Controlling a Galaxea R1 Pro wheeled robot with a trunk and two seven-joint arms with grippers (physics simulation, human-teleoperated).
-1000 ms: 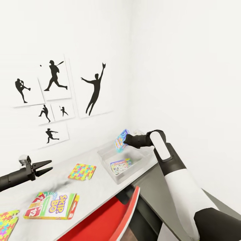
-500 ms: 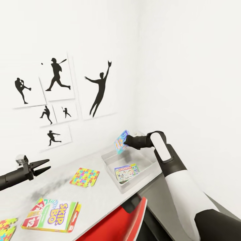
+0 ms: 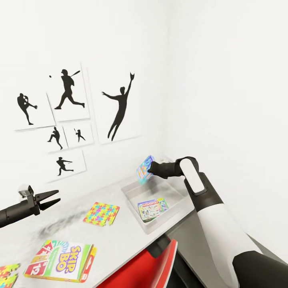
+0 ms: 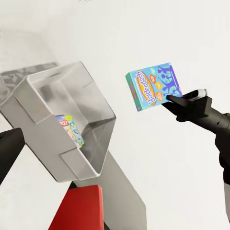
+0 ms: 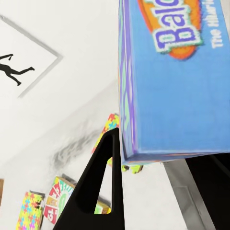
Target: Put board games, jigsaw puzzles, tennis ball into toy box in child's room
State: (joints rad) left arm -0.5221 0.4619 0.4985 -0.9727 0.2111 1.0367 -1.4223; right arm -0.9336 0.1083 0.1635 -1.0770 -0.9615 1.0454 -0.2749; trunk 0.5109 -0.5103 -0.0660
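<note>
My right gripper (image 3: 149, 170) is shut on the blue-teal board game (image 3: 144, 167), holding it tilted in the air above the far left rim of the toy box (image 3: 132, 195). The left wrist view has the same game (image 4: 153, 88) beside the toy box (image 4: 88, 103). The Monopoly game (image 3: 153, 209) lies flat inside the box. On the table (image 3: 120, 234) lie a jigsaw puzzle (image 3: 102, 213), the Skip-Bo game (image 3: 60, 257) and a second jigsaw puzzle (image 3: 7, 274) at the picture's edge. My left gripper (image 3: 59, 197) hovers open over the table's left part. The tennis ball and bed are out of view.
A red chair (image 3: 150, 266) stands tucked against the table's front edge below the toy box. White walls meet in a corner just behind the box, with black athlete silhouette pictures (image 3: 72, 114) on the left wall. A dark grey cabinet (image 3: 182, 234) adjoins the table under my right arm.
The head camera has panned a little, sliding the table and pictures across the view. My right gripper keeps the blue-teal game above the toy box; my left gripper stays open.
</note>
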